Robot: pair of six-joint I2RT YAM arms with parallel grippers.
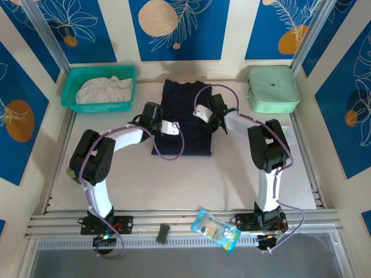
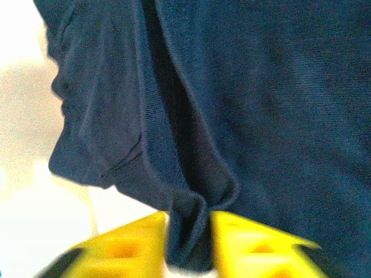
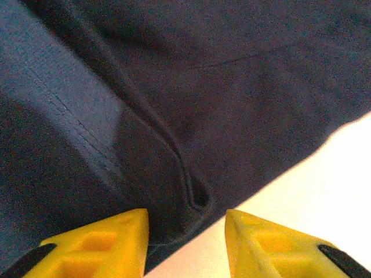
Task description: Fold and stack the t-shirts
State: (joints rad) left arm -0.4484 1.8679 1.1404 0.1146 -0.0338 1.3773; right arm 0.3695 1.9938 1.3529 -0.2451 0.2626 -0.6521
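The dark navy t-shirt [image 1: 183, 92] lies folded into a long strip in the middle of the table. My left gripper [image 1: 171, 127] rests over its left edge. In the left wrist view its yellow fingers [image 2: 130, 243] are parted, and a bunched fold of the navy t-shirt [image 2: 278, 104] stands in the left gripper [image 2: 188, 223]. My right gripper [image 1: 203, 113] is at the strip's right edge. In the right wrist view the right gripper [image 3: 185, 217] is open over a folded corner of the navy t-shirt [image 3: 232, 69] and pale table. The off-white t-shirt [image 1: 104, 90] lies crumpled in the basket.
The teal mesh basket [image 1: 98, 70] stands at the back left and a mint-green case [image 1: 272, 88] at the back right. A snack packet [image 1: 215, 230] and a small black object [image 1: 163, 233] lie on the front rail. Bare table [image 1: 174, 185] stretches between the arms.
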